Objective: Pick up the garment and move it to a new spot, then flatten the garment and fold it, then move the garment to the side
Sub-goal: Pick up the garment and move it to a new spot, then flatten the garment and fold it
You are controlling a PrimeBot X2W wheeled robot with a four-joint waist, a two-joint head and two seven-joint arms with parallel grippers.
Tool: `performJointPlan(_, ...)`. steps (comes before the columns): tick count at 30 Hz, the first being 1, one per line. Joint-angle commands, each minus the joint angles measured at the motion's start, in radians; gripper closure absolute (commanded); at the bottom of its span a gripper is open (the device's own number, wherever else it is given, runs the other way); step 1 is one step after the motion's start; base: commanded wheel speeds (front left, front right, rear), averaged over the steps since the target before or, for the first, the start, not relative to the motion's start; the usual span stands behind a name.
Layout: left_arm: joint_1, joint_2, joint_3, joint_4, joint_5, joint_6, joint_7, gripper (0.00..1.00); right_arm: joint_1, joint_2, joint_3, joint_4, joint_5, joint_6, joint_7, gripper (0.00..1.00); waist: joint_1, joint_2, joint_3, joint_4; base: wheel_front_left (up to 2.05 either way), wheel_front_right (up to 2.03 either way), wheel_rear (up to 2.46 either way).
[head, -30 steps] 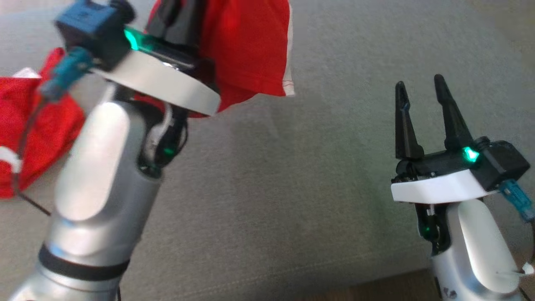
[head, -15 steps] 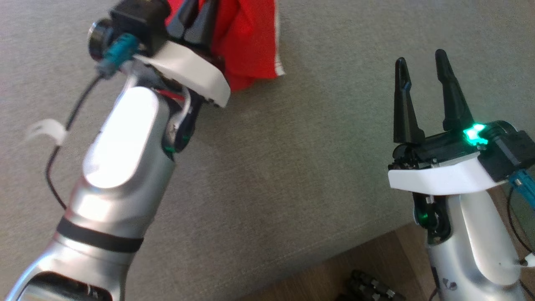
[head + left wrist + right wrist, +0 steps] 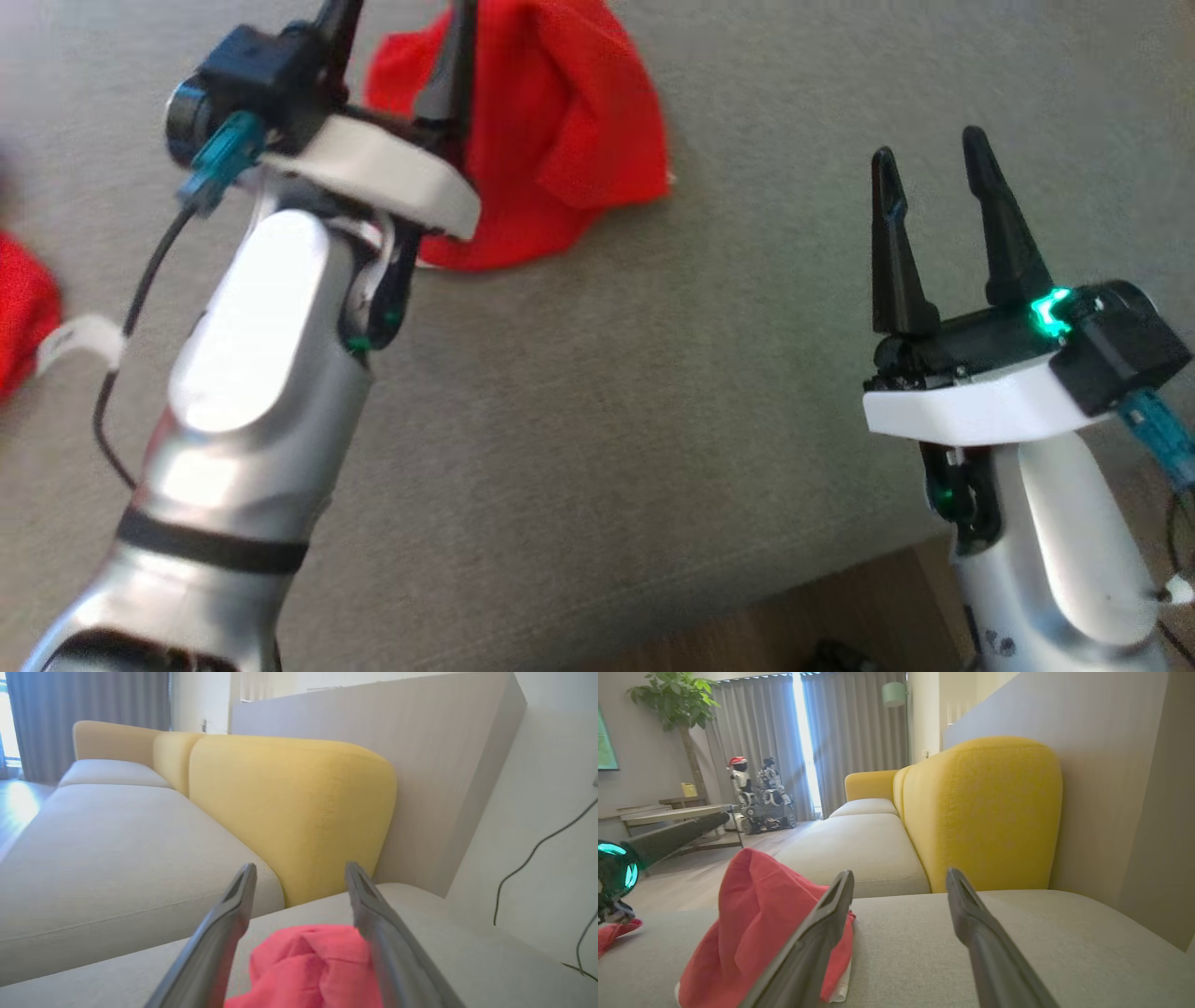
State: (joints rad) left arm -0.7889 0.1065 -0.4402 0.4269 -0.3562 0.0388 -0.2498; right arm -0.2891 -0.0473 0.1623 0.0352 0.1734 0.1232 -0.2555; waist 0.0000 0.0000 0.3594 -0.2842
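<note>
left claw [image 3: 400,37]: spread, pinching nothing | garment [image 3: 560,140]: bunched red heap on sofa seat [image 3: 653,420], just in front of left claw | right claw [image 3: 934,163]: spread, empty, well apart | nearer: left claw

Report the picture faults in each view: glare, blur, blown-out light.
Head view: soft overall, glare on the left forearm, green light blooming. Left wrist view: left gripper's fingers and red garment out of focus, sunlit floor washed out. Right wrist view: curtain gap blown out, right gripper's fingers blurred.
</note>
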Motion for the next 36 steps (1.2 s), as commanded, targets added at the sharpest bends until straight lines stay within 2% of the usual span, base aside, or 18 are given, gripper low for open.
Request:
performJointPlan(1, 0.03, 0.046, 0.056, -0.081, 0.001, 0.01, -0.011, 0.0, 0.022, -0.003, 0.007, -0.013, -0.029, 0.008, -0.006, 0.0, 0.0, 0.0, -0.064, 0.087, 0.0, 0.0, 0.0)
performJointPlan(5, 0.16, 0.077, 0.121, -0.184, 0.003, 0.017, -0.012, 0.0, 0.045, -0.003, -0.014, 0.022, -0.071, 0.008, -0.006, 0.0, 0.0, 0.0, -0.116, 0.171, 0.0, 0.0, 0.0)
performJointPlan(6, 0.16, 0.077, 0.121, -0.184, 0.003, 0.017, -0.012, 0.0, 0.045, -0.003, -0.014, 0.022, -0.071, 0.008, -0.006, 0.0, 0.0, 0.0, -0.116, 0.171, 0.0, 0.0, 0.0)
performJointPlan(11, 0.357, 0.098, 0.188, -0.282, 0.023, 0.025, -0.012, 0.0, 0.078, -0.003, -0.028, 0.059, -0.099, 0.008, -0.006, 0.0, 0.0, 0.0, -0.17, 0.255, 0.0, 0.0, 0.0)
performJointPlan(14, 0.481, 0.057, 0.233, -0.319, 0.034, 0.042, -0.012, 0.0, 0.107, -0.003, -0.04, 0.079, -0.106, 0.008, -0.006, 0.0, 0.0, 0.0, -0.204, 0.299, 0.0, 0.0, 0.0)
performJointPlan(19, 0.633, -0.025, 0.269, -0.357, 0.055, 0.029, -0.012, 0.0, 0.143, -0.003, -0.066, 0.114, -0.116, 0.008, -0.006, 0.0, 0.0, 0.0, -0.232, 0.349, 0.0, 0.0, 0.0)
performJointPlan(28, 0.631, -0.055, 0.292, -0.375, 0.084, -0.021, -0.012, 0.0, 0.134, -0.003, -0.088, 0.142, -0.135, 0.008, -0.006, 0.0, 0.0, 0.0, -0.207, 0.405, 0.0, 0.0, 0.0)
performJointPlan(36, 0.611, -0.056, 0.243, -0.368, 0.045, -0.011, -0.012, 0.0, 0.002, -0.003, -0.112, 0.284, -0.17, 0.008, 0.003, 0.0, 0.0, 0.0, -0.137, 0.466, 0.0, 0.0, 0.0)
